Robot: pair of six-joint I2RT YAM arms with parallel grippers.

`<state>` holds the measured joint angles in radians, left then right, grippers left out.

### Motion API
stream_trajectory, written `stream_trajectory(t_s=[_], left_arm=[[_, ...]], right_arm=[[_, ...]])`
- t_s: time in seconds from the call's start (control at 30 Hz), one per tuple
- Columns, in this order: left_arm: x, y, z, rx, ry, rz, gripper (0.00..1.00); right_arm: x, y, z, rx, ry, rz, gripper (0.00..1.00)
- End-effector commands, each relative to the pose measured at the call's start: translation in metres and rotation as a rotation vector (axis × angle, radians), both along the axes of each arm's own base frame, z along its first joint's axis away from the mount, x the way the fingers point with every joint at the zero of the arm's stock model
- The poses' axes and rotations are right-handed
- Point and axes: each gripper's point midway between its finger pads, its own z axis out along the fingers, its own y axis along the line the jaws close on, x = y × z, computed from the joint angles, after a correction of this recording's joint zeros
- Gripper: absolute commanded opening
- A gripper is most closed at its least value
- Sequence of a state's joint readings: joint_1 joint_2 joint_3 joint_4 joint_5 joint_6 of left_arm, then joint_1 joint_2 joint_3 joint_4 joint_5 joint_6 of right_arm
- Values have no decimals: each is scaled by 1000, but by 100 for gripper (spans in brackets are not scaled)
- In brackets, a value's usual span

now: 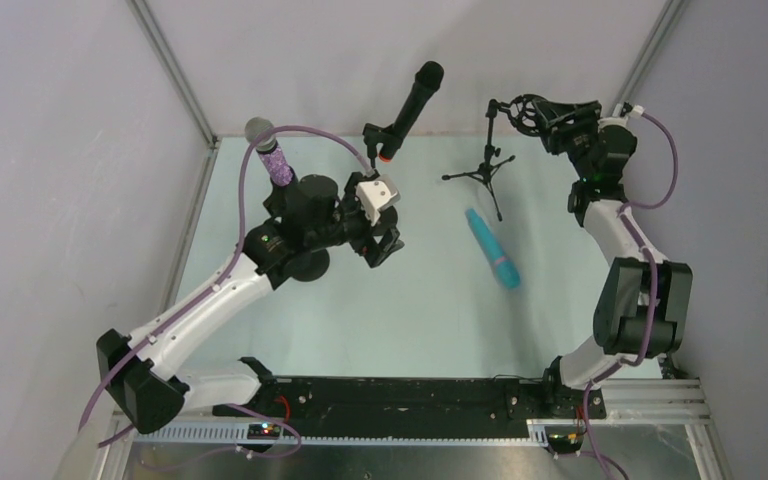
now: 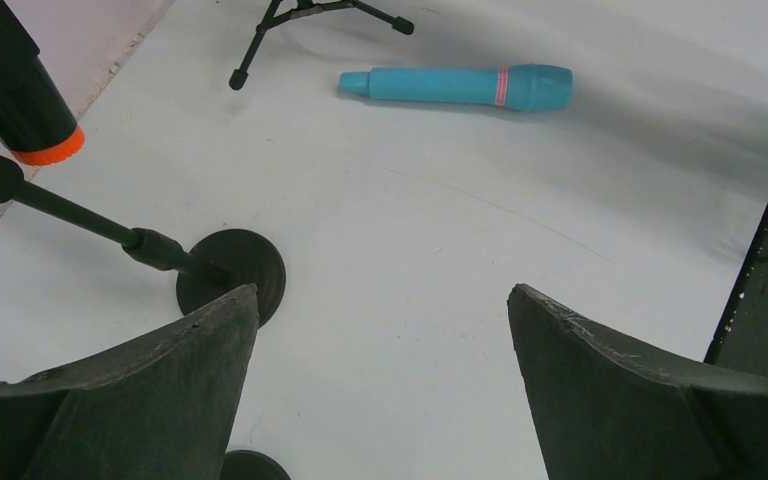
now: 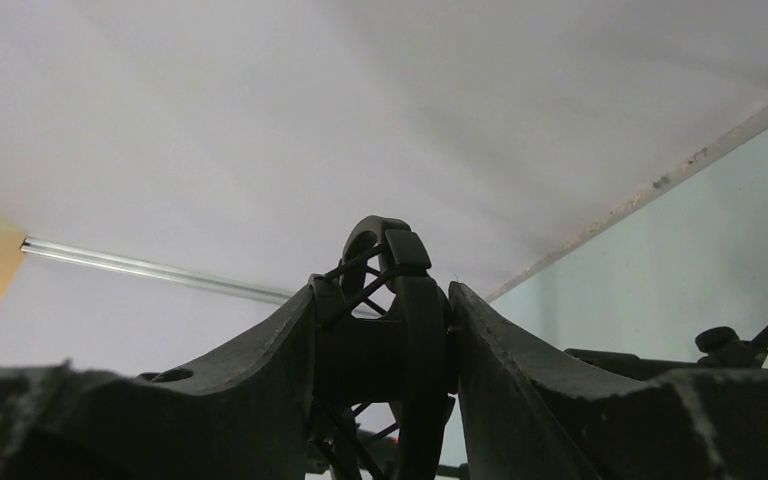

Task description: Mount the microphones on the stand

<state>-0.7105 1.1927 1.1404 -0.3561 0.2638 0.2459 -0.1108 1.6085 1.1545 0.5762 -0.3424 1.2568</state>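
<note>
Overhead, the purple microphone [image 1: 272,155] and black microphone [image 1: 412,100] sit clipped at eleven and twelve o'clock; the teal microphone [image 1: 492,248] lies loose near the tripod stand [image 1: 485,170]. Left wrist: the left claw [image 2: 380,300] gapes empty, teal microphone at twelve. Right wrist: the right claw [image 3: 385,300] pinches the holder ring [image 3: 392,340], moving the stand by it.

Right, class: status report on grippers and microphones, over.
Left gripper open, empty. Right gripper shut on black shock-mount ring of tripod stand. Teal plastic microphone loose on table, unobstructed.

One microphone [image 1: 491,248] lies on the table [image 1: 410,320] before the tripod stand [image 1: 487,165]. A second microphone [image 1: 415,100] stands mounted to the left, a third microphone [image 1: 270,155] further left.
</note>
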Motion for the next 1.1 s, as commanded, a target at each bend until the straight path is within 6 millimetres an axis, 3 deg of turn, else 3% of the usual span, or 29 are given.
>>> stream_trajectory(t_s=[0.0,0.1,0.13,0.17,0.2,0.23,0.27,0.3,0.33,0.37,0.47,0.63,0.73,0.9,1.07], left_arm=[[-3,6,13,-12,-65,1,98],[-5,6,12,-14,-63,-4,98],[-5,6,13,-16,-63,-5,98],[-7,6,15,-21,-65,-8,98],[-7,7,16,-21,-69,-11,98],[-10,5,18,-27,-72,-28,98],[-11,5,18,-28,-75,-36,98],[-12,4,20,-34,-76,-46,98],[-13,4,21,-39,-73,-46,98],[-13,4,23,-45,-75,-46,98],[-12,6,28,-58,-82,-27,98],[-27,12,41,-88,-123,-66,98],[-27,26,55,-101,-144,1,98],[-17,53,68,-85,-137,174,98],[-16,68,81,-105,-140,265,98]], right_arm=[[-48,13,93,-14,-200,52,37],[-72,19,100,-18,-197,63,37],[-76,21,93,-20,-163,64,36],[-89,26,102,-25,-175,69,36],[-92,28,92,-32,-135,69,36],[-106,34,101,-40,-151,79,36],[-110,39,92,-47,-114,86,36],[-123,42,100,-54,-127,90,36],[-128,47,89,-56,-83,102,36],[-140,50,94,-63,-93,108,36],[-163,60,77,-55,-19,138,36],[-190,94,40,-43,91,247,37],[-210,117,32,-36,92,301,37],[-228,145,1,-11,129,357,37],[-240,158,3,28,79,379,38]])
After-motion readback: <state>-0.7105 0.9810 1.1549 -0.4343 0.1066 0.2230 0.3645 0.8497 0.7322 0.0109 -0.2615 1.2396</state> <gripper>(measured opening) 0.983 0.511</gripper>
